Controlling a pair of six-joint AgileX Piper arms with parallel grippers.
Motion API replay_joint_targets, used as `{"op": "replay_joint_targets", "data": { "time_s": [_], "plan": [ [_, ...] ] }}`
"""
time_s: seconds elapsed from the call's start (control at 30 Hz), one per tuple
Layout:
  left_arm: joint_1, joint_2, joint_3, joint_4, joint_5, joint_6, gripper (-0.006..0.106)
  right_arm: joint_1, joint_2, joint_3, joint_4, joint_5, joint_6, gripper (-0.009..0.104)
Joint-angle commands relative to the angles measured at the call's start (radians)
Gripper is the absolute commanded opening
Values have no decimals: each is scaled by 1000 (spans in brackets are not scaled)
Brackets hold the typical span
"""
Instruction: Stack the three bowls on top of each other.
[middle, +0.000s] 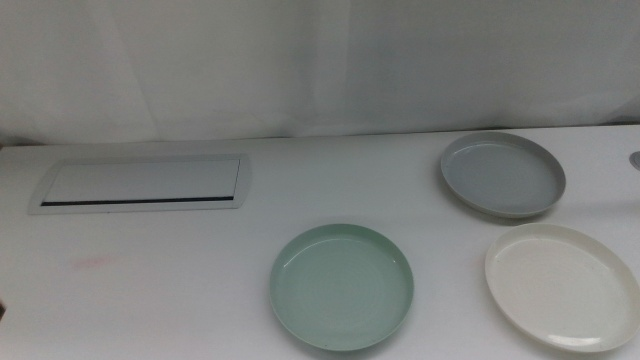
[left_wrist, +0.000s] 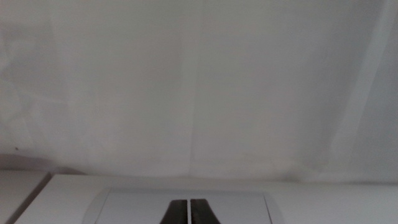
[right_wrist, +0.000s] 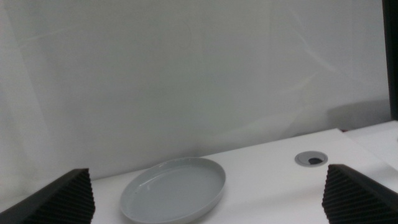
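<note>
Three bowls sitting apart | mint green bowl (middle: 342, 287) 6 o'clock, white bowl (middle: 563, 286) 4, light grey bowl (middle: 503, 174) 2 | we're judging them stiff, light, slick; pinching rims | right gripper (right_wrist: 208, 199) gaping wide, left gripper (left_wrist: 189, 211) pressed closed.

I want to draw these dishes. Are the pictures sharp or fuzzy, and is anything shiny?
Middle view: fairly sharp, soft even light, faint glare on the green bowl. Right wrist view: hazy, the grey bowl soft-edged. Left wrist view: washed out, the left gripper tips dark against white.
</note>
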Motion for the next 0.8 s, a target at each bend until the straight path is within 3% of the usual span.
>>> {"op": "replay_joint_targets", "data": {
  "time_s": [0.0,0.07,0.27,0.43,0.77],
  "plan": [
    [-8,-98,41,-17,32,-30,-2,4,-26,-28,8,12,0,103],
    [-8,-180,93,-89,42,-30,-2,4,-8,-86,-4,35,-5,103],
    [-8,-218,268,-108,-49,-23,-2,4,113,-324,-138,310,-9,103],
    [-8,-218,386,-108,-71,-23,-2,4,269,-525,-153,430,-9,103],
    [-8,-218,390,-108,-103,13,-2,4,605,-823,-157,739,18,103]
  ]
}}
